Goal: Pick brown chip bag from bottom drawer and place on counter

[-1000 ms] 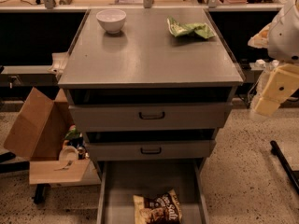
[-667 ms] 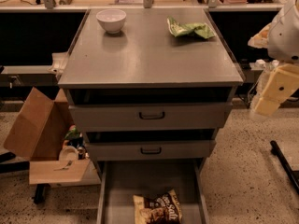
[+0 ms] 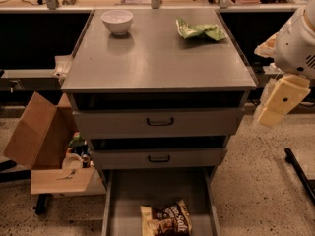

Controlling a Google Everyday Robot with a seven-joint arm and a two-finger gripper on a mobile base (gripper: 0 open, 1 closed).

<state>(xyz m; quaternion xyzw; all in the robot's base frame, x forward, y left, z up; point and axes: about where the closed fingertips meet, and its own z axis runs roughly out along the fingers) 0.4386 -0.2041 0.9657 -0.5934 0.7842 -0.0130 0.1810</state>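
The brown chip bag lies flat on the floor of the open bottom drawer, near its front and partly cut off by the lower edge of the view. The grey steel counter tops the cabinet above two shut drawer fronts. My gripper hangs from the white arm at the right edge, beside the cabinet above the height of the counter. It is well above and to the right of the bag and holds nothing that I can see.
A white bowl and a light-green bag sit at the back of the counter. An open cardboard box with clutter stands at the cabinet's left. A black bar lies on the floor at right. A pale bench runs behind.
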